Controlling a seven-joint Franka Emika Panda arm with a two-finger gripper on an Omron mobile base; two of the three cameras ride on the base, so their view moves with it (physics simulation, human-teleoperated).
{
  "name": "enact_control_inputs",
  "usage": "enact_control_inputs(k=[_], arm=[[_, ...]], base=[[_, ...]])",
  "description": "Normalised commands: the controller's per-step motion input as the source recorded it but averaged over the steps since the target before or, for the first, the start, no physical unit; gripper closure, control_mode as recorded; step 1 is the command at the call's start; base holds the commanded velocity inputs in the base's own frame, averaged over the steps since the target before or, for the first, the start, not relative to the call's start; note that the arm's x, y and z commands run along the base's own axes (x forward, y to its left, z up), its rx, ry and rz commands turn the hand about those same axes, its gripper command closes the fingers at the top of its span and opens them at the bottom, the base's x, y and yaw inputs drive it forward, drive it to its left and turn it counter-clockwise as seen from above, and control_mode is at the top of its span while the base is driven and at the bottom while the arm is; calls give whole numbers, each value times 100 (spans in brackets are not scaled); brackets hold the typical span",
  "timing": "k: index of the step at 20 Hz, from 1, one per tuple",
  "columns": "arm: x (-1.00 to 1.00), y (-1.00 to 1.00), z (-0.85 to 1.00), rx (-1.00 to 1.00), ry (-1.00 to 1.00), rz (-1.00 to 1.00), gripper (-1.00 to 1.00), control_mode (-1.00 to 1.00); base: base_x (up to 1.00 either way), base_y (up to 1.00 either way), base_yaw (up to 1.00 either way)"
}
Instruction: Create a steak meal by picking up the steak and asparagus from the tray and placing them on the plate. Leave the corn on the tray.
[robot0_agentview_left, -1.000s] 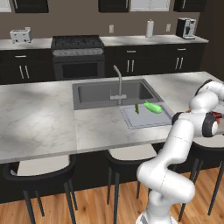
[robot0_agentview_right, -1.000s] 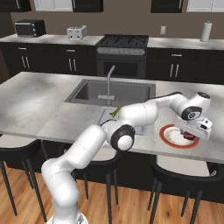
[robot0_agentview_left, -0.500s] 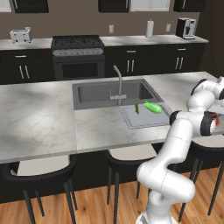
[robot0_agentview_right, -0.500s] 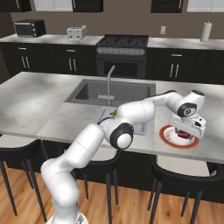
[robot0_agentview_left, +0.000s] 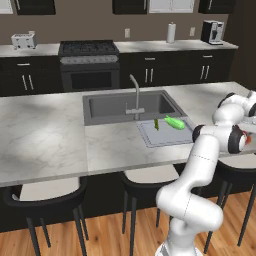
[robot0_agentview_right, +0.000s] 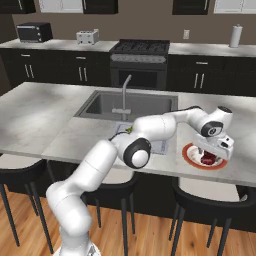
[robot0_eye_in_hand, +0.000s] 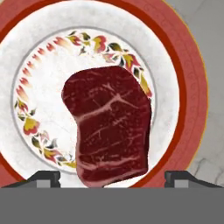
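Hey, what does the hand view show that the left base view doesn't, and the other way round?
Hand view alone: the steak lying on the plate, with its floral ring, and the hand's fingertips wide apart on either side. Left base view alone: the tray holding the asparagus and corn beside the sink. Both share the marble counter.

walls: brown | cabinets: dark, pale handles | island counter: grey-white marble, sink set in | stove: on back run | stools: black, pale seats | floor: wood planks
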Motion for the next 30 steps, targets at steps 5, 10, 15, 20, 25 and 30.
enact_control_inputs(k=[5,10,15,20,25,30], arm=[[-7,0,0,0,-12,0,-100,-100],[-36,8,16,-1,-14,1,-100,-100],[-67,67,29,-11,-16,6,-100,-100],[-42,99,35,-14,-14,8,-100,-100],[-12,100,38,-15,-11,9,-100,-100],[0,100,42,-14,-2,12,-100,-100]], base=[[0,0,0],[0,0,0],[0,0,0],[0,0,0],[0,0,0],[0,0,0]])
